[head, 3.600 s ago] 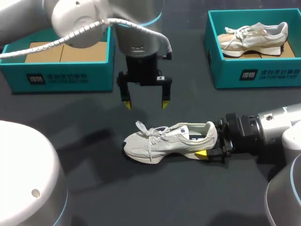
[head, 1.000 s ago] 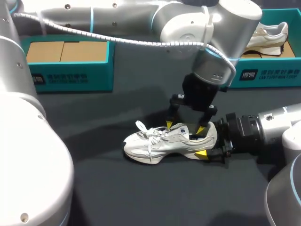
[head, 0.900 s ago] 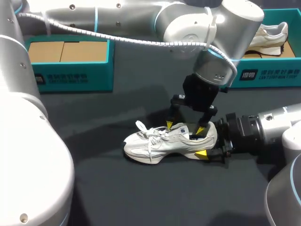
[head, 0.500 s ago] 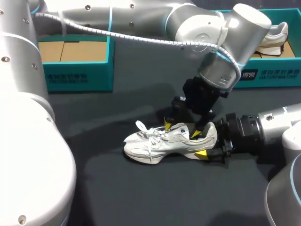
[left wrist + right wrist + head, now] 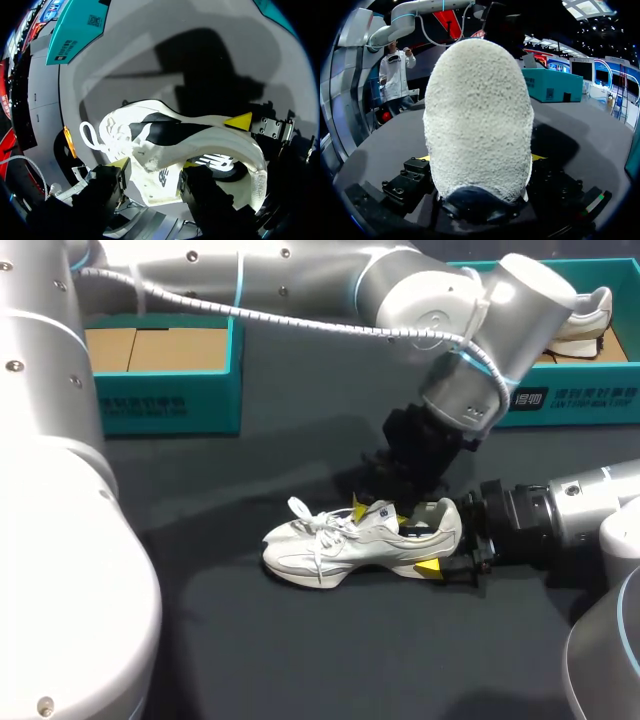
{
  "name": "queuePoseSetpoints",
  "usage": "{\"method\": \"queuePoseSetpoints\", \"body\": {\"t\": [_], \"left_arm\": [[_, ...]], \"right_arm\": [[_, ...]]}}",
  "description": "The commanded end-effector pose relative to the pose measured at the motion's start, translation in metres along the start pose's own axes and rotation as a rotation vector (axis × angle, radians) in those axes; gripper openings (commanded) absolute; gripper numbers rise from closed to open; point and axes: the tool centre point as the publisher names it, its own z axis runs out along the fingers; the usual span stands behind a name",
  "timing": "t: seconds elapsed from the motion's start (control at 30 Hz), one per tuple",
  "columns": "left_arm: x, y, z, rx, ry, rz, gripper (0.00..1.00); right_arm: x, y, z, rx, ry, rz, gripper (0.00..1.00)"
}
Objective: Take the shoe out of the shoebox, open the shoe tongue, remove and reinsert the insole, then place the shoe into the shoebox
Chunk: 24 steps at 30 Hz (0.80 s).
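The shoe point(image 5: 345, 542) stood on its sole mid-table point(image 5: 300, 660), well apart from the far-edge shoeboxes point(image 5: 165, 405). The right gripper point(image 5: 447, 552) clamped its heel, and the left gripper point(image 5: 154, 164) was closing around the tongue point(image 5: 386, 512) with half-open fingers.

Your shoe point(image 5: 340, 545) is off-white and pale grey, with white laces and a black lining. The left hand point(image 5: 380, 512) and the right hand point(image 5: 440, 540) are black with yellow fingertips point(image 5: 427, 567). The surface point(image 5: 300, 660) is dark grey. The left box point(image 5: 160, 400) and the right box point(image 5: 570, 400) are teal with black print. The left box is brown inside, and the second shoe point(image 5: 590, 315) is beige and white.
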Motion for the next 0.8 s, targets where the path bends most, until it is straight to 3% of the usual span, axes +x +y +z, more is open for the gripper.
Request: {"method": "queuePoseSetpoints", "body": {"t": [0.03, 0.23, 0.4, 0.6, 0.8], "left_arm": [[-0.013, 0.005, -0.002, 0.008, 0.035, -0.003, 0.44], [-0.025, 0.01, -0.009, 0.034, 0.079, 0.012, 0.36], [-0.038, 0.012, -0.011, 0.052, 0.132, 0.029, 0.0], [-0.062, 0.014, -0.006, 0.076, 0.225, 0.05, 0.0], [-0.09, 0.009, 0.013, 0.09, 0.343, 0.072, 0.0]], "right_arm": [[0.001, 0.0, 0.0, 0.003, -0.002, 0.0, 0.0], [0.001, 0.0, 0.0, 0.003, -0.002, 0.0, 0.0], [0.001, 0.0, 0.0, 0.003, -0.002, 0.0, 0.0], [0.001, 0.0, 0.0, 0.003, -0.002, 0.0, 0.0], [0.001, 0.0, 0.0, 0.003, -0.002, 0.0, 0.0]]}}
